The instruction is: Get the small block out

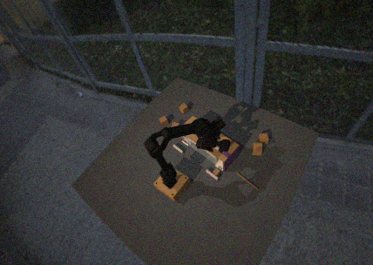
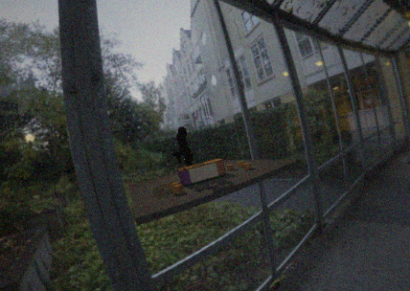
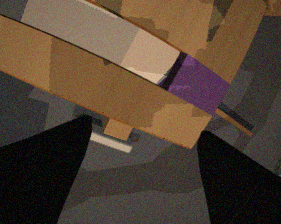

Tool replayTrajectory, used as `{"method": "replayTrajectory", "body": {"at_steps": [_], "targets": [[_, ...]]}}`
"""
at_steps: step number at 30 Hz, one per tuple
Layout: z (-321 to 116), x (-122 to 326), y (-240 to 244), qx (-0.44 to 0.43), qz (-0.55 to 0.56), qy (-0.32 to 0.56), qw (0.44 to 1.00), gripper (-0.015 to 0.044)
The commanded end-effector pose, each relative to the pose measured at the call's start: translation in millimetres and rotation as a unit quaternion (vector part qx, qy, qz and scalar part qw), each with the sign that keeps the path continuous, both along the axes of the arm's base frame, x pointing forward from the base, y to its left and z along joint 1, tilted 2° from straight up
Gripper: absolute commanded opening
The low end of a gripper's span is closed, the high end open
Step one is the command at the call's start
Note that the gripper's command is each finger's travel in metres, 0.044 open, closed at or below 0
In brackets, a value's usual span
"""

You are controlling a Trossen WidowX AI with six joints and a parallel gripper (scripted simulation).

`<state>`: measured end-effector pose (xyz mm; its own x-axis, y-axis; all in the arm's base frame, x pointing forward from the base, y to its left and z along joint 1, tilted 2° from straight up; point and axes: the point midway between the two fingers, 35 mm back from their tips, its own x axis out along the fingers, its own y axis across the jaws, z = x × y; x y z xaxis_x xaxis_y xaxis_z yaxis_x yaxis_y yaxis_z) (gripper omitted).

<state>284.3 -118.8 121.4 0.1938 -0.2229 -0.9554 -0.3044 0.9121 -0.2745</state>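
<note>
Gripper [image 3: 134,196] above the box [image 3: 124,63], fingers partly apart with nothing between them; purple end [image 3: 197,84] at right

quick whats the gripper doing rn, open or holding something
gripper: open, partly narrowed, holding nothing; it hangs above the box.
</note>
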Motion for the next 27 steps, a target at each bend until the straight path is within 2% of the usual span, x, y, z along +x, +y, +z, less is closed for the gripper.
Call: {"method": "replayTrajectory", "body": {"at_steps": [1, 7, 13, 27], "targets": [[-7, -16, -9, 0.14, -0.429, -0.104, 0.886, 0.0285], [-7, -21, -14, 0.186, -0.575, -0.131, 0.786, 0.0285], [-6, -26, -19, 0.228, -0.703, -0.151, 0.657, 0.0285], [-5, -38, -28, 0.294, -0.9, -0.155, 0.283, 0.0285]]}}
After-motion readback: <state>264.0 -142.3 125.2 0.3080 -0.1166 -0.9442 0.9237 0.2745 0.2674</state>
